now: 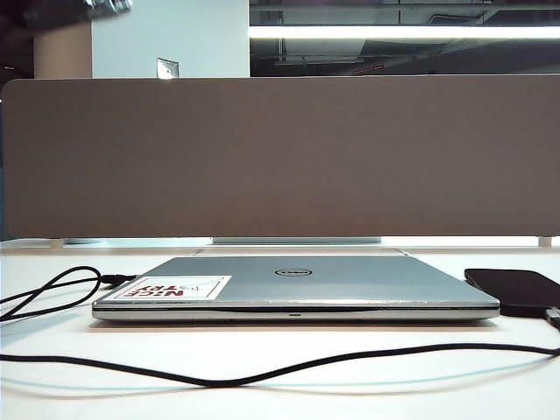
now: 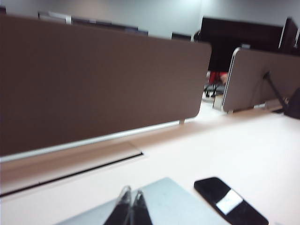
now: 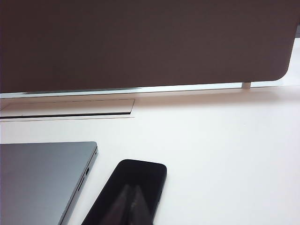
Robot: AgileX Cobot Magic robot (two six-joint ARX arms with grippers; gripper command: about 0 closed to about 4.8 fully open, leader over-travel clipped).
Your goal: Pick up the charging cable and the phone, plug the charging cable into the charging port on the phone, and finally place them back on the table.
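Observation:
The black phone [image 1: 516,290] lies flat on the white table [image 1: 394,394], just right of a closed laptop. The charging cable [image 1: 262,378] runs across the table's front, loops at the left [image 1: 52,293] and ends by the laptop's left corner. Its other end reaches a dark piece [image 1: 553,317] at the phone's near corner; whether it is joined I cannot tell. Only a blurred part of one gripper shows in the exterior view, at the top left. My left gripper [image 2: 131,193] is shut and empty above the laptop [image 2: 178,206], with the phone [image 2: 229,201] off to its side. My right gripper [image 3: 130,188] is shut and empty, seen over the phone [image 3: 140,173].
The silver Dell laptop [image 1: 297,284] with a red-lettered sticker sits mid-table. A grey-brown divider panel [image 1: 280,157] closes off the back. A long cable slot [image 3: 65,108] is set into the table before the panel. A second divider [image 2: 262,77] stands further off.

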